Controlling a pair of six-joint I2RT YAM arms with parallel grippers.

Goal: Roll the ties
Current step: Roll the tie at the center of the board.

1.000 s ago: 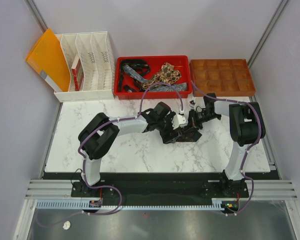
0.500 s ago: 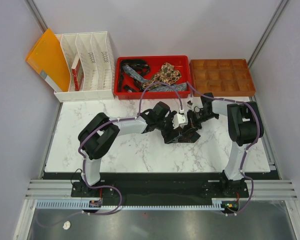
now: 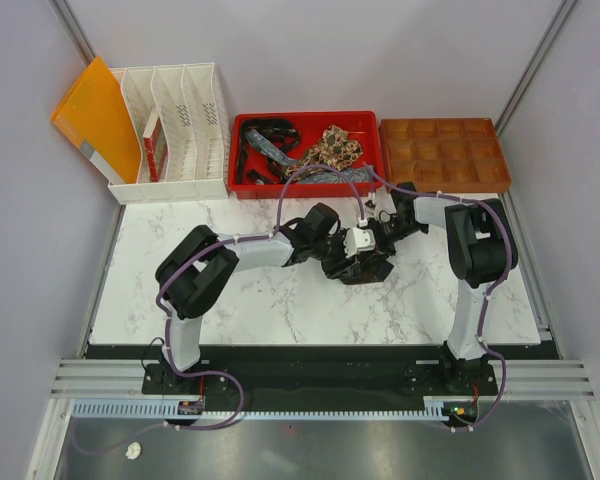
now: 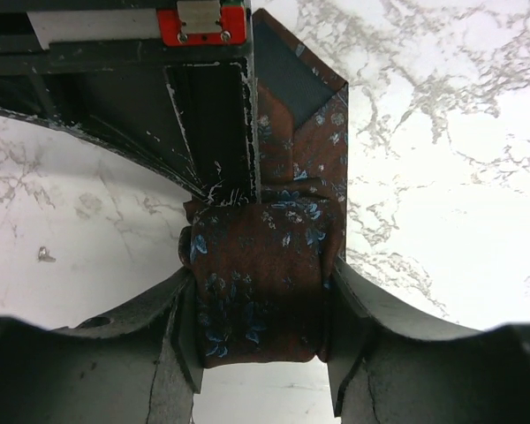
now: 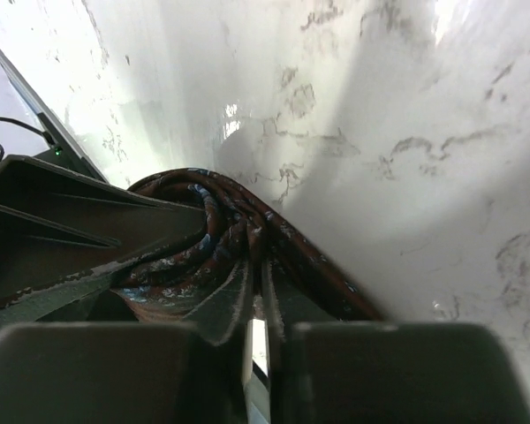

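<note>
A dark brown tie with small blue flowers (image 4: 265,274) lies coiled into a roll on the marble table (image 3: 230,300), its pointed end (image 4: 305,88) trailing away from it. My left gripper (image 4: 263,309) is shut on the roll, one finger pressed against each side. My right gripper (image 5: 256,265) meets it from the other side. Its fingers stand almost together and their tips are buried in the coils of the tie (image 5: 203,247). From above, both grippers meet over the roll (image 3: 365,268) at the table's middle. More ties (image 3: 330,150) lie loose in the red bin (image 3: 305,190).
A white file organizer (image 3: 170,130) with an orange folder (image 3: 95,115) stands at the back left. A brown compartment tray (image 3: 442,152) sits at the back right, next to the red bin. Purple cables loop over both arms.
My left gripper has closed from wide open onto the sides of the roll. Both grippers and the roll have shifted slightly to the left and toward the back.
</note>
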